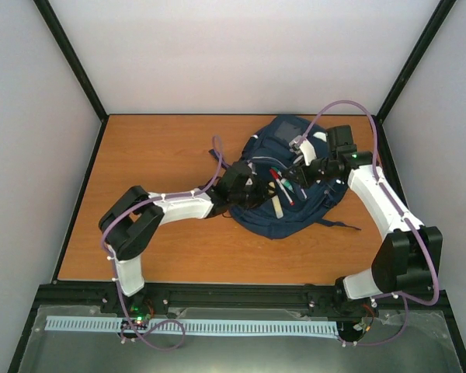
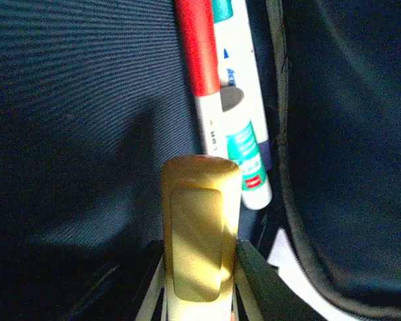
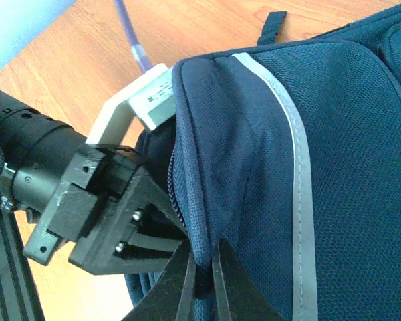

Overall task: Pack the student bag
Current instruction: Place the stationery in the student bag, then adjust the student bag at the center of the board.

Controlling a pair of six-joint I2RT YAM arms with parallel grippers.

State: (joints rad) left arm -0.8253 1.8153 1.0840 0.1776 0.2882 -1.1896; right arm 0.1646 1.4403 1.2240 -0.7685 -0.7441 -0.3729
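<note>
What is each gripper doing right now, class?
Left gripper: closed on a yellow-capped object.
Right gripper: closed, pinching the student bag at its edge.

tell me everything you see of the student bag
The student bag is a navy backpack of woven fabric with a thin pale stripe and white patches. It lies on the wooden table, right of centre, unzipped. The right tool is shut on the opening's edge; the left tool holds a yellow-capped item over it. Red and green markers lie in the opening. A dark strap trails rightward.
</note>
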